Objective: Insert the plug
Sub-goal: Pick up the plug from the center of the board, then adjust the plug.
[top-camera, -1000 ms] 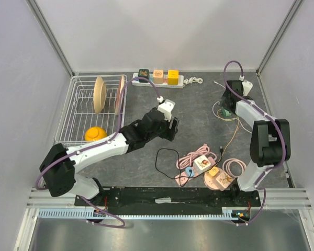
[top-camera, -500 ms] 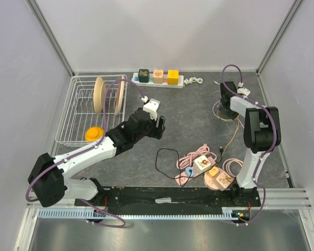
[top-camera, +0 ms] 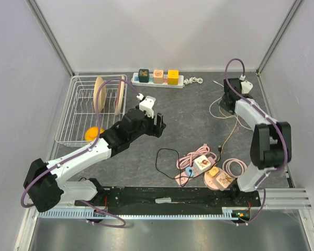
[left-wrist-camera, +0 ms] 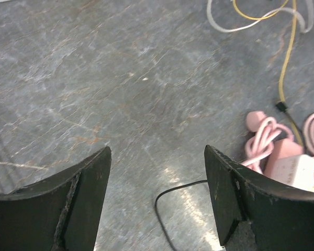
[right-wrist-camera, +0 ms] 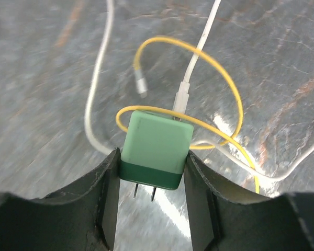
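My right gripper (right-wrist-camera: pixel 152 175) is shut on a green cube-shaped plug (right-wrist-camera: pixel 156 149), its two metal prongs pointing toward the bottom of the right wrist view, above the grey table. A white cable (right-wrist-camera: pixel 97 104) runs from the plug's far face and a yellow cable (right-wrist-camera: pixel 227 86) loops around it. In the top view the right gripper (top-camera: pixel 227 102) is at the back right. The white power strip (top-camera: pixel 184 81) lies along the back wall with three coloured cubes plugged in. My left gripper (top-camera: pixel 159 124) is open and empty over the table's middle, above a black cable (left-wrist-camera: pixel 165 209).
A wire dish rack (top-camera: pixel 83 112) with plates and an orange bowl stands at the left. Pink cables and chargers (top-camera: pixel 201 164) lie front right; they also show in the left wrist view (left-wrist-camera: pixel 264 136). Loose white and yellow cables (top-camera: pixel 220 110) lie under the right gripper.
My left gripper has moved left and a little toward the back. My right arm swung its elbow in and out again, with the gripper staying over the back-right cables.
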Robot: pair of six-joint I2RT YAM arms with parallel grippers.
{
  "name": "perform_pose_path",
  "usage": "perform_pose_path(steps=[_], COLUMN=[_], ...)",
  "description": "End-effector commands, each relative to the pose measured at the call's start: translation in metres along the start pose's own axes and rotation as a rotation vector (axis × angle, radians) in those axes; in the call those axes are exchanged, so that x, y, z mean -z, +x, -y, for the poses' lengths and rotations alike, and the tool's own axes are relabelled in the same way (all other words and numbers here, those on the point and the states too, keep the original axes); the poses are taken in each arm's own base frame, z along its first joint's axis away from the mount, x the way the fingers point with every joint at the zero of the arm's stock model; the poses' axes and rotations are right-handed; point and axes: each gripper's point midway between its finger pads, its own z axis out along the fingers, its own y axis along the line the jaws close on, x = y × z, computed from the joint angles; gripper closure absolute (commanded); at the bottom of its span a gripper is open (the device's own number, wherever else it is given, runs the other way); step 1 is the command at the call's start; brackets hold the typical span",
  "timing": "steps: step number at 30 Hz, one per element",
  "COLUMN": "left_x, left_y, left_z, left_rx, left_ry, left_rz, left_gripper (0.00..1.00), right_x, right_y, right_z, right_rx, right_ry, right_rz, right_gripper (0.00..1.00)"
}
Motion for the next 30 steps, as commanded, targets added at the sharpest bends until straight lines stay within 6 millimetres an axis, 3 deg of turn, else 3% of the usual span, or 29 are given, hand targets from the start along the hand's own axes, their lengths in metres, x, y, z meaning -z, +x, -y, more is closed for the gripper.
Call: perform_pose_path(steps=[1, 2, 3, 5, 6, 7, 8, 9, 10, 11, 14, 19, 20, 22, 23, 24, 26, 27, 28, 30], left_x=[0.009, 0.010, 0.011, 0.015, 0.017, 0.019, 0.021, 0.022, 0.024, 0.024, 0.025, 0.023, 0.023, 0.023, 0.023, 0.024, 0.028, 0.029, 0.033, 0.035], left_y=[-0.044, -0.048, -0.052, -0.068, -0.074, -0.083, -0.090, -0.094, -0.102, -0.105, -0.111, -0.103, -0.101, -0.094, -0.093, -0.091, -0.095, -0.095, -0.098, -0.098], left_z=[0.023, 0.027, 0.031, 0.037, 0.039, 0.041, 0.042, 0.043, 0.045, 0.044, 0.040, 0.037, 0.036, 0.034, 0.034, 0.033, 0.032, 0.031, 0.028, 0.025], left_rx=[0.143, 0.167, 0.219, 0.297, 0.320, 0.342, 0.374, 0.384, 0.396, 0.418, 0.440, 0.440, 0.441, 0.439, 0.438, 0.434, 0.424, 0.421, 0.422, 0.410], left_ry=[0.103, 0.121, 0.134, 0.162, 0.172, 0.185, 0.192, 0.200, 0.207, 0.206, 0.193, 0.173, 0.170, 0.159, 0.158, 0.155, 0.153, 0.148, 0.136, 0.121], left_rz=[0.150, 0.161, 0.171, 0.215, 0.229, 0.251, 0.264, 0.270, 0.284, 0.287, 0.280, 0.259, 0.252, 0.233, 0.232, 0.227, 0.240, 0.242, 0.256, 0.262], left_gripper=[0.22, 0.22, 0.22, 0.22, 0.22, 0.22, 0.22, 0.22, 0.22, 0.22, 0.22, 0.23, 0.23, 0.23, 0.23, 0.23, 0.23, 0.23, 0.23, 0.23], right_x=[0.069, 0.091, 0.100, 0.140, 0.147, 0.164, 0.197, 0.199, 0.211, 0.226, 0.239, 0.209, 0.205, 0.206, 0.212, 0.228, 0.247, 0.281, 0.292, 0.342], right_y=[-0.016, -0.023, -0.012, -0.016, -0.003, -0.008, -0.002, 0.014, 0.015, 0.028, 0.058, 0.123, 0.129, 0.112, 0.092, 0.043, -0.027, -0.085, -0.123, -0.173], right_z=[-0.045, -0.053, -0.059, -0.080, -0.082, -0.094, -0.105, -0.104, -0.108, -0.111, -0.108, -0.078, -0.074, -0.073, -0.075, -0.084, -0.083, -0.085, -0.076, -0.063], right_rx=[0.057, 0.061, 0.092, 0.139, 0.168, 0.186, 0.216, 0.234, 0.248, 0.304, 0.293, 0.311, 0.322, 0.396, 0.411, 0.393, 0.352, 0.319, 0.288, 0.198], right_ry=[-0.296, -0.371, -0.424, -0.606, -0.668, -0.763, -0.934, -0.991, -1.056, -1.147, -1.244, -1.126, -1.102, -1.053, -1.044, -1.052, -1.004, -0.987, -0.890, -0.880], right_rz=[0.083, 0.116, 0.108, 0.163, 0.151, 0.210, 0.211, 0.189, 0.202, 0.166, 0.050, -0.271, -0.305, -0.259, -0.195, -0.063, 0.152, 0.331, 0.472, 0.687], right_gripper=[0.81, 0.81, 0.81, 0.82, 0.83, 0.83, 0.85, 0.85, 0.85, 0.87, 0.87, 0.95, 0.96, 0.96, 0.96, 0.96, 0.98, 0.99, 1.00, 1.00])
